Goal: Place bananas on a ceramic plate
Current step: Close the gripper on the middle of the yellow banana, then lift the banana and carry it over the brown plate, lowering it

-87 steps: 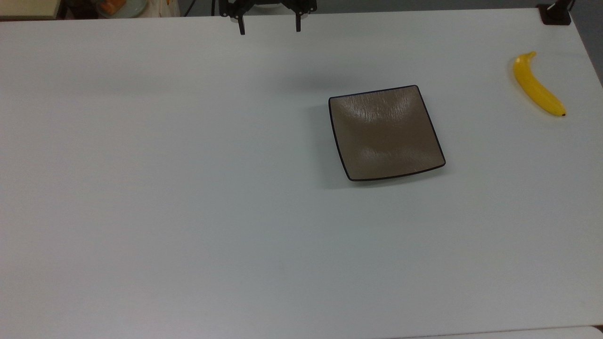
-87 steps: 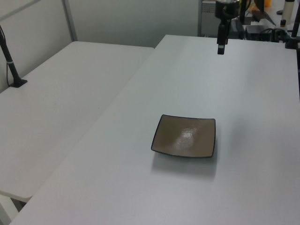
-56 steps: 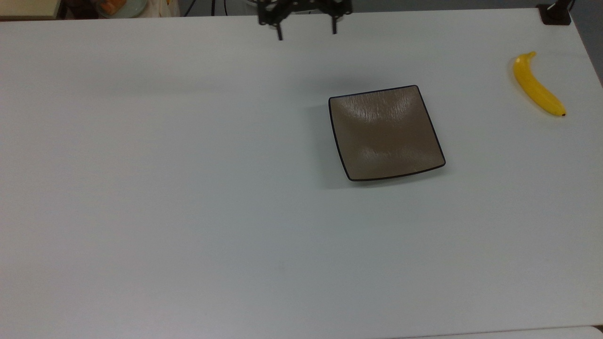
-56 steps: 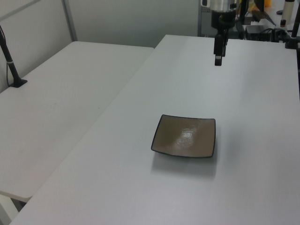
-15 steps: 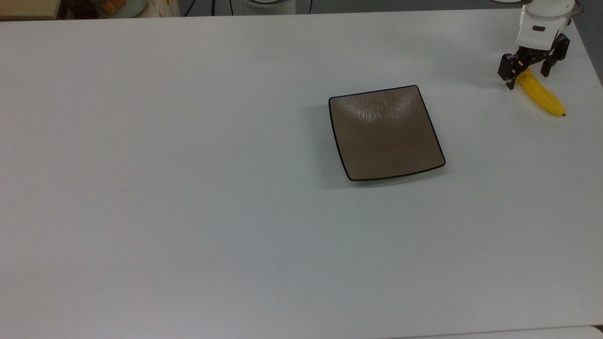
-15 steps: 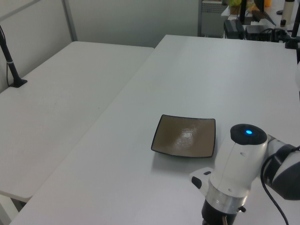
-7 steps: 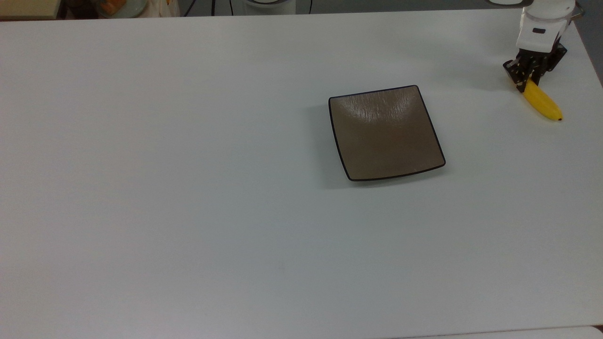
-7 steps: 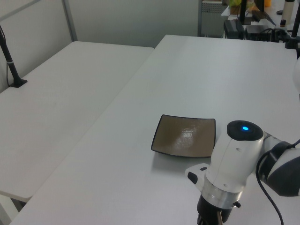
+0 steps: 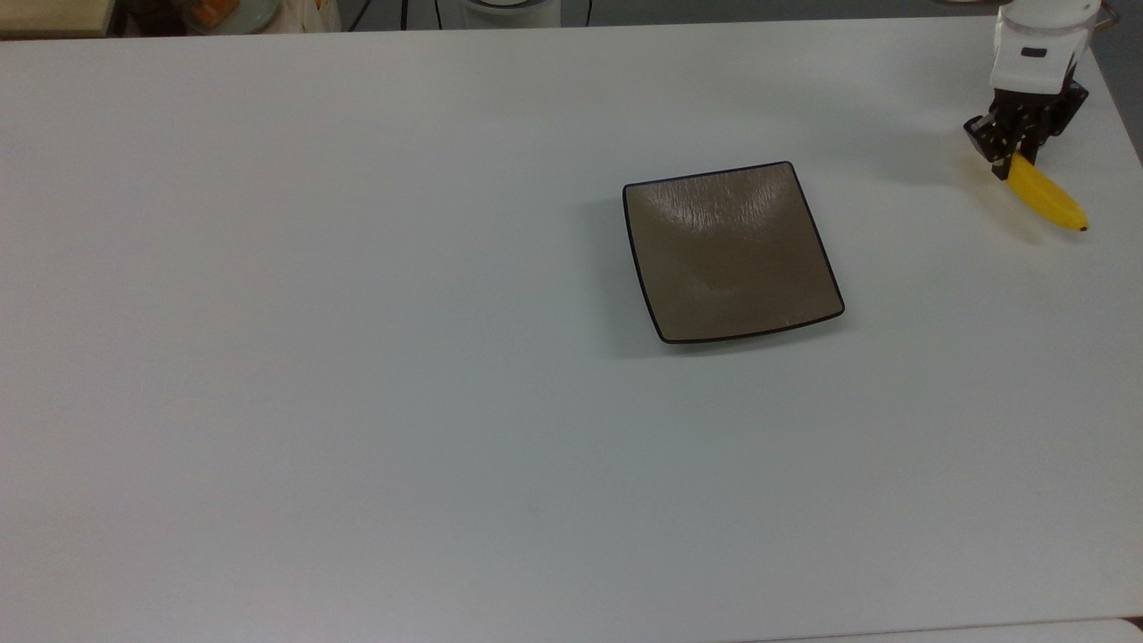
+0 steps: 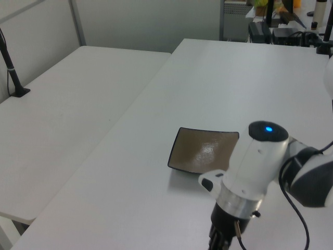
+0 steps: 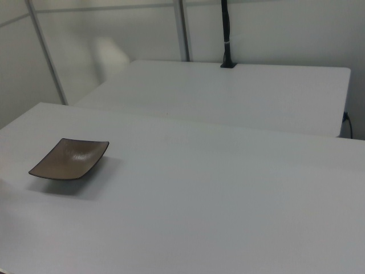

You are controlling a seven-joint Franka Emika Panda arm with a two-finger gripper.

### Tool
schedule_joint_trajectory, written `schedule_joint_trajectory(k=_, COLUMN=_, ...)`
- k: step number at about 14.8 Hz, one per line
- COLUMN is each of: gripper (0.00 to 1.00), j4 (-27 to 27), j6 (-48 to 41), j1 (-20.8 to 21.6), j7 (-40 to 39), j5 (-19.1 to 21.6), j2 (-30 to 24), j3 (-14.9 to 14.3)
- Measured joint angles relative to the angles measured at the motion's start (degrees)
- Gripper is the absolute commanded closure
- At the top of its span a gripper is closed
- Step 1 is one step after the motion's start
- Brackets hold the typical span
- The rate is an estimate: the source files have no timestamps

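The claw (image 9: 1018, 154) is clamped near the middle of the banana (image 9: 1045, 198), right up by the far right corner of the tabletop (image 9: 357, 357) in the top view. The fruit's blossom tip angles down and out toward the top view's right edge, and a shadow beside it suggests it is just off the surface.

How will it handle? Light and fairly stiff, by the look of it, but smooth-skinned and curved. Held this near the middle, it should swing or twist little in the grip. A hold nearer one end would likely be less steady.

The square brown plate (image 9: 732, 253) sits near the middle of the tabletop, well apart from the banana, with nothing in it. Its glossy, dished surface could let the fruit slide, so a low, gentle set-down seems wise.

The tabletop between banana and plate is bare white. A second table (image 10: 67, 114) stands alongside, and a black post (image 11: 226, 34) rises from its far edge in the right view.
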Motion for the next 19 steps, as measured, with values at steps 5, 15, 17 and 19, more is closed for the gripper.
schedule_joint_trajectory(k=5, gripper=0.91, j4=0.1, j6=-8.5, j1=-3.4, j7=-8.7, j5=1.6, j2=-4.1, j3=-0.1)
schedule_joint_trajectory(k=15, gripper=0.91, j4=0.3, j6=-25.1, j1=-9.9, j7=-28.2, j5=8.6, j2=-13.0, j3=-5.7)
schedule_joint_trajectory(k=17, gripper=0.91, j4=0.2, j6=-25.1, j1=-10.6, j7=-29.3, j5=8.6, j2=-13.1, j3=-7.6)
schedule_joint_trajectory(k=19, gripper=0.91, j4=-0.1, j6=-25.1, j1=-11.3, j7=-30.0, j5=8.6, j2=-13.1, j3=-9.7)
